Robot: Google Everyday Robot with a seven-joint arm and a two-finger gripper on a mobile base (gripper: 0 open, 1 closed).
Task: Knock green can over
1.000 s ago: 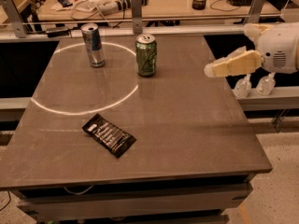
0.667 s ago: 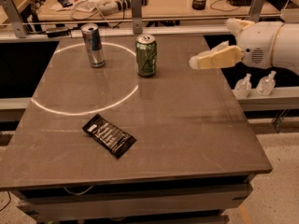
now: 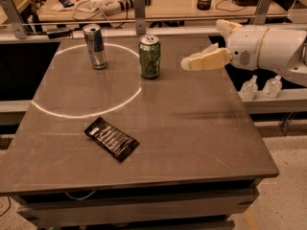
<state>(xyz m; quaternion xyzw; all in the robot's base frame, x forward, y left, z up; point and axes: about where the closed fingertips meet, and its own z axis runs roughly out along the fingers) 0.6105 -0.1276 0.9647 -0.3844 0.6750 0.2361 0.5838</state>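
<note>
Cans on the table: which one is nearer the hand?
The green can, the shorter one, standing right of the taller silver-and-blue can. The hand hovers just right of it, not touching.

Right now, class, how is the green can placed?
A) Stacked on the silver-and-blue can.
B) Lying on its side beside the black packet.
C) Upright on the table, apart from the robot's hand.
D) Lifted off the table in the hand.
C: the green can stands upright on the table, and the hand hovers above the table beside it, with a clear gap between them.
</note>
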